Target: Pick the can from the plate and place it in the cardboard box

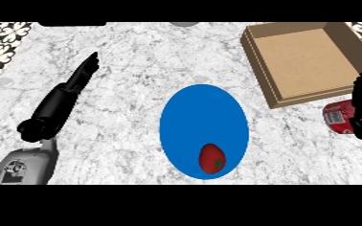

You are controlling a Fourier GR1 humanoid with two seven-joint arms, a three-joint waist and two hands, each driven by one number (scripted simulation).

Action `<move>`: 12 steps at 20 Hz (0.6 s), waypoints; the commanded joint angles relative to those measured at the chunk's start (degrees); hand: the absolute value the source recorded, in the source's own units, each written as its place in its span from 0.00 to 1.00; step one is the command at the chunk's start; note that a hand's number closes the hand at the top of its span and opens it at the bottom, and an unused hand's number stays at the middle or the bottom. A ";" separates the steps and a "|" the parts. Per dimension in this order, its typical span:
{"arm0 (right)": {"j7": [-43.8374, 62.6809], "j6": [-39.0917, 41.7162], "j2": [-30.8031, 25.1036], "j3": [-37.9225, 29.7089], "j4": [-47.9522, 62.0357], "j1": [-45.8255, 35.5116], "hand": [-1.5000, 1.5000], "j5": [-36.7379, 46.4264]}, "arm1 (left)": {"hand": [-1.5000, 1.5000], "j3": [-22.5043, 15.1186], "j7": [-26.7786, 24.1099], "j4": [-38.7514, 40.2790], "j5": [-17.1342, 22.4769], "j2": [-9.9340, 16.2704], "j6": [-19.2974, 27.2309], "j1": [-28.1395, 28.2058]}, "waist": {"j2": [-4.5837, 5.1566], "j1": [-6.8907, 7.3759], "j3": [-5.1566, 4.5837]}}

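Observation:
The red can (338, 117) is at the right edge of the head view, off the blue plate (201, 119) and just below the near right corner of the cardboard box (311, 57). My right hand (357, 106) shows only as a black strip at that edge, curled against the can's right side; most of the hand is cut off. The open box lies at the upper right with nothing inside. My left hand (71, 88) rests at the left with straight fingers pointing away, holding nothing.
A red fruit with a green spot (210, 158) lies on the near part of the plate. White marble counter surrounds the plate. Patterned tiles show at the far left corner (13, 38).

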 commanded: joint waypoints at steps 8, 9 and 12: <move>7.20 5.94 3.53 0.17 29.69 -26.50 1.00 2.93 | 0.50 -0.01 2.01 1.28 1.12 -0.25 -2.85 -3.92 | 0.62 2.92 0.05; 5.51 5.06 1.94 -0.88 31.67 -28.69 1.00 4.49 | 0.50 -0.71 -1.16 2.93 -1.18 -1.53 -0.47 -1.48 | 0.67 2.93 0.03; -0.11 1.90 2.25 3.61 38.28 -30.08 1.00 12.56 | 0.50 -0.81 -0.73 3.12 -1.16 -1.30 -1.13 -3.60 | 0.86 3.06 0.06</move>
